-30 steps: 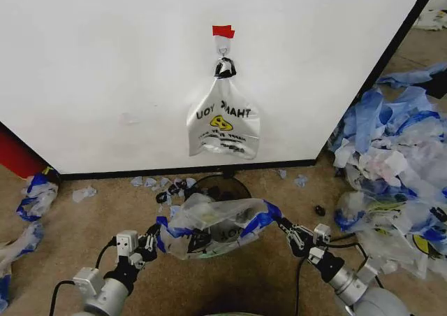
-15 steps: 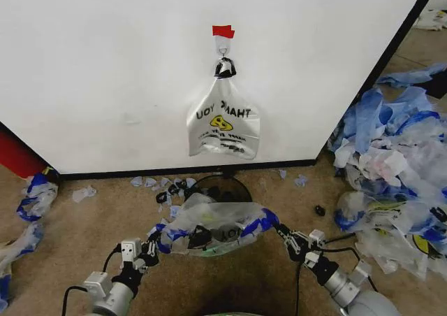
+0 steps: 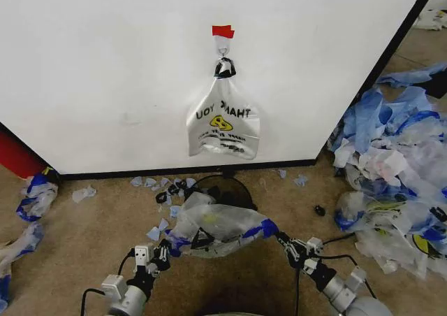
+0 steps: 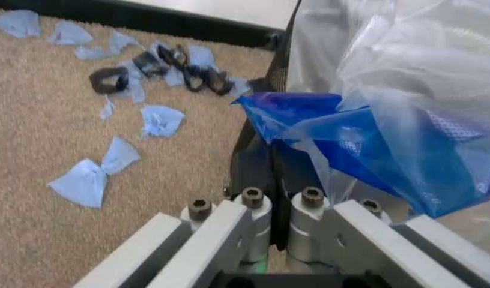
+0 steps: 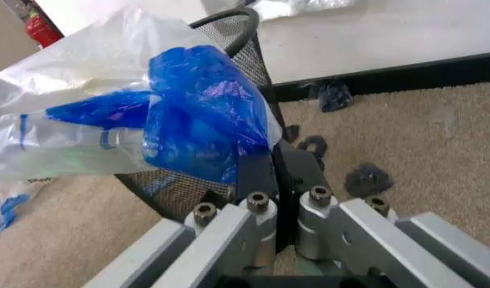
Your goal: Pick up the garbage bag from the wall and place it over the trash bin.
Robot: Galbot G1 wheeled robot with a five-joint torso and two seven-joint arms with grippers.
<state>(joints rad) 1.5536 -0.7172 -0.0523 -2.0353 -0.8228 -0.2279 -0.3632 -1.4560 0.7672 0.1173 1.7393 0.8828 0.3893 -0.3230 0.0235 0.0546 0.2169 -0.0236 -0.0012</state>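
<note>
Head view: garbage bag [image 3: 216,225] stretched between both clamped grippers.

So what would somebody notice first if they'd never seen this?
Probably the garbage bag stretched over the trash bin, with the left gripper and right gripper each pinching a blue handle. Next, the smiley bag hanging on the wall, and the scrap pile to the right.

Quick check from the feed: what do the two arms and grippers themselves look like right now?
Both arms are silver-grey metal cylinders with black cables. The left gripper and right gripper have black fingers, white blocks, and, seen from the wrist cameras, pale grey brackets with round bolts.
</note>
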